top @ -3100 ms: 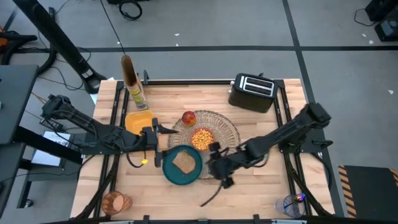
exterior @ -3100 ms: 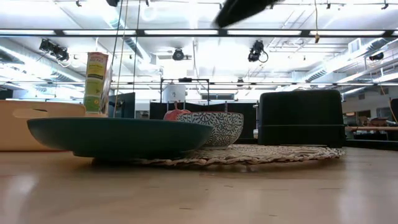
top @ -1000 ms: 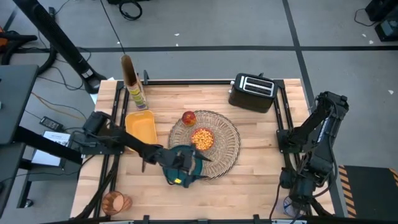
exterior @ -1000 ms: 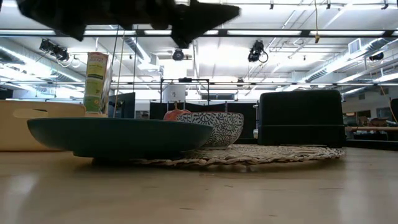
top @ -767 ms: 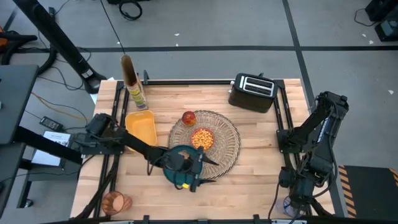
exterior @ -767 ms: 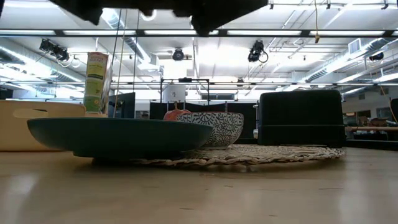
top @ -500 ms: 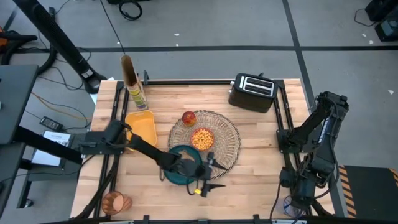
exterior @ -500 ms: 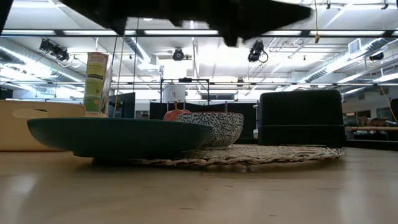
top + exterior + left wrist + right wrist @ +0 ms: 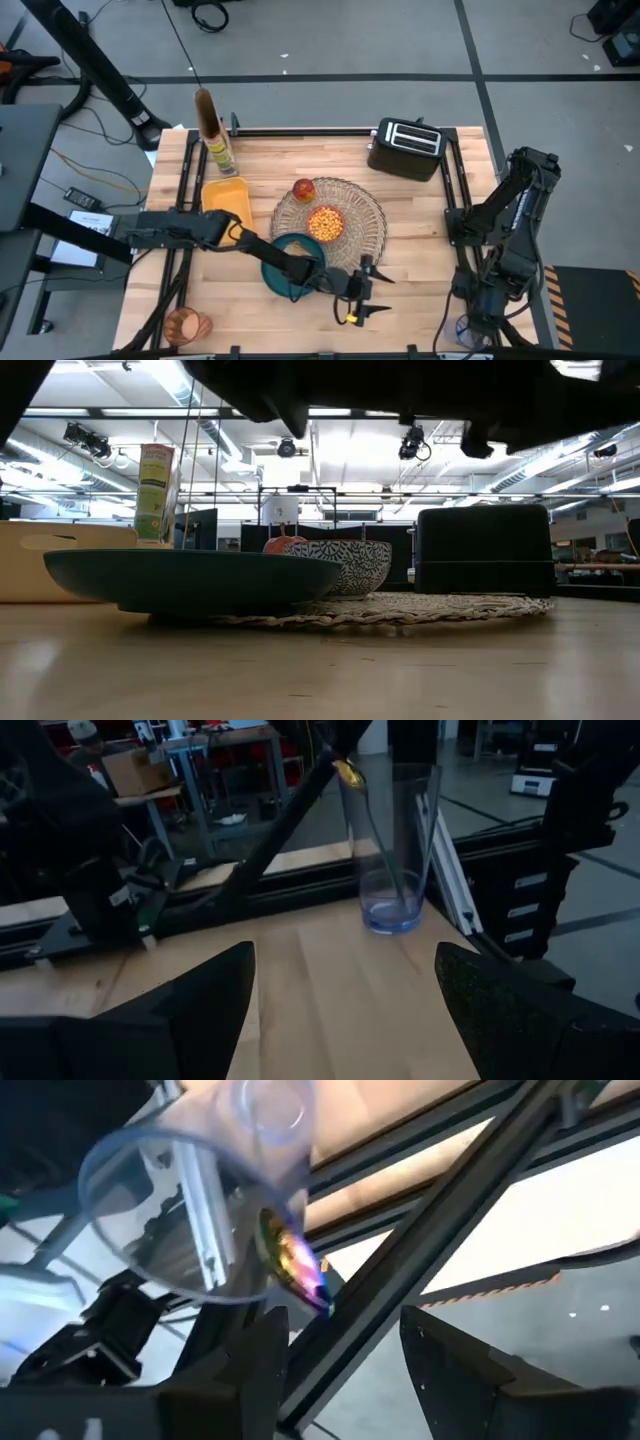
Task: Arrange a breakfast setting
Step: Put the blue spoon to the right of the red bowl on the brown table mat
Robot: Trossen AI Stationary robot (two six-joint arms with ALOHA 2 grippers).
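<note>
The left gripper (image 9: 365, 292) reaches across the desk (image 9: 420, 250) just beyond the teal plate (image 9: 285, 275), its fingers (image 9: 215, 1005) spread wide and empty. The plate overlaps the near edge of the woven placemat (image 9: 365, 225), which carries the bowl (image 9: 324, 222) and the apple (image 9: 303, 189). The right gripper (image 9: 335, 1360) is folded at the desk's right corner by a clear glass (image 9: 390, 845); its fingers are partly apart, holding nothing.

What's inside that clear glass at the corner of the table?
The clear glass holds a spoon standing up, its iridescent bowl end above the rim. The bluish bottom is blurred, so whether it holds anything else cannot be told.
</note>
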